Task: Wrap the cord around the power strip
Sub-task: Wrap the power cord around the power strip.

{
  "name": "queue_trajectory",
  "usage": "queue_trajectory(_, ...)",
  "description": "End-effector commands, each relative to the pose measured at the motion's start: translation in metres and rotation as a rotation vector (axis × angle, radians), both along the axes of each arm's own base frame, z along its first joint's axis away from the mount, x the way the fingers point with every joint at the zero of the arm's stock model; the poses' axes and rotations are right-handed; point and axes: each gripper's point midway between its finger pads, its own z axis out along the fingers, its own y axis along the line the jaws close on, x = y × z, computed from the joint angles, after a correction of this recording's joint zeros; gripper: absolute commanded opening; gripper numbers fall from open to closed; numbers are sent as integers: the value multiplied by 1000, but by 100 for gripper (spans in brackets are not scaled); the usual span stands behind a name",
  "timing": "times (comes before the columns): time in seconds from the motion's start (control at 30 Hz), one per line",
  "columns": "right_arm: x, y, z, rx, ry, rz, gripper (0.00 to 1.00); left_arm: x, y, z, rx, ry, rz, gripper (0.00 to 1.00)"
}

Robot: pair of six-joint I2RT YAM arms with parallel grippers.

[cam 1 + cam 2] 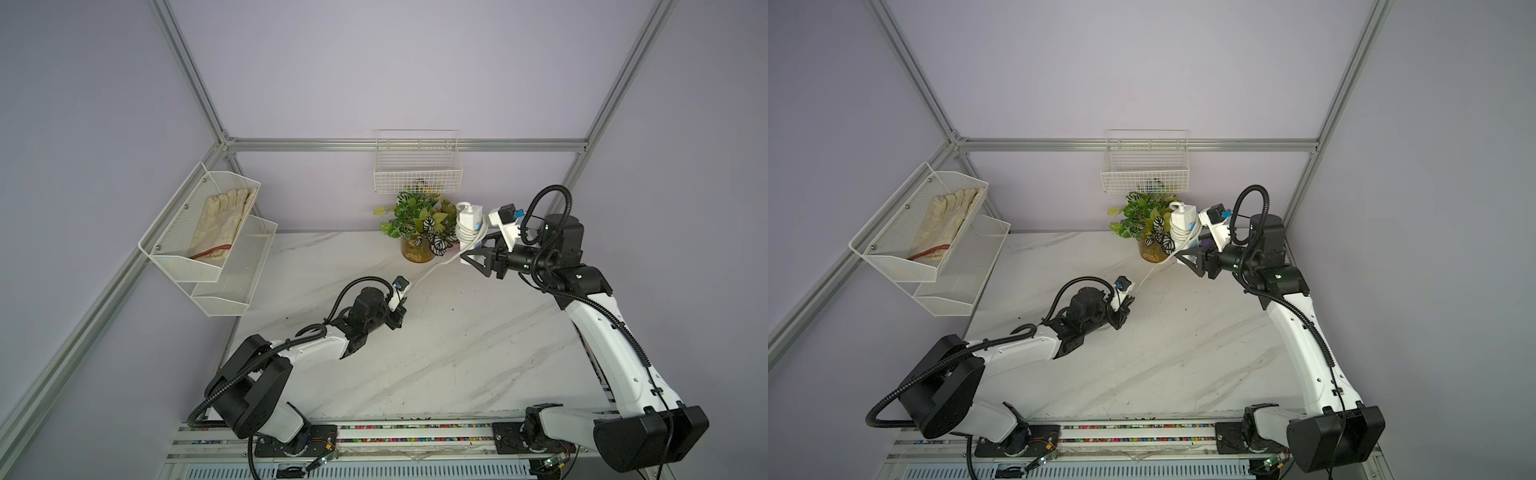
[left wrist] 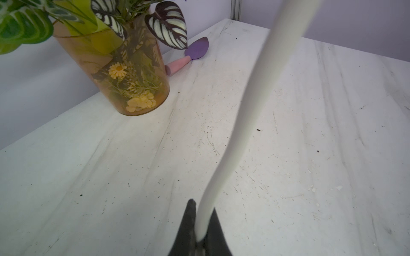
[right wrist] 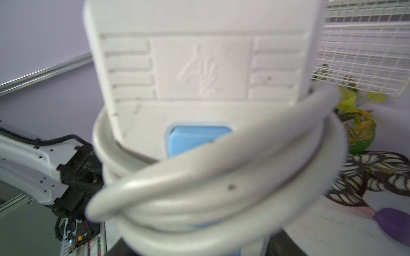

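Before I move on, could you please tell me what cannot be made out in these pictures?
Plug end of the cord: left wrist view, cut off at the edge below the left tool; in both top views it does not show past that arm.
Lower end of the power strip: right wrist view, blurred cord loops cover it.
Contents of the wire basket: both top views, too small behind the mesh.

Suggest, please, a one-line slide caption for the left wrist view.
Left hand pinches the white cord, which rises over the marble table beside an amber glass vase of flowers.
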Motion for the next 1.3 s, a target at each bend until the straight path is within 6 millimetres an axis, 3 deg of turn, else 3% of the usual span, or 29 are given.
queue_trajectory(0.0, -55, 13, 37, 57, -220, 258, 0, 24, 22, -11, 66, 47, 32, 0)
queue_trajectory(0.17, -90, 18, 19, 79, -251, 416, 0, 51, 22, 2, 106, 28, 4, 0)
queue_trajectory(0.37, -103, 20, -13, 17, -232, 425, 0, 79, 20, 14, 97, 12, -9, 0)
queue_trajectory(0.57, -113, 33, -59, -131, -154, 465, 0, 106, 13, 30, 126, -15, -35, 0)
queue_trajectory(0.67, -120, 38, -71, -167, -130, 495, 0, 117, 12, 38, 149, -27, -44, 0)
queue_trajectory(1.07, -113, 47, -147, -420, 17, 475, 0, 140, 18, 93, 179, -123, -41, 0)
queue_trajectory(1.27, -94, 49, -179, -540, 85, 400, 0, 141, 15, 120, 167, -162, -59, 0)
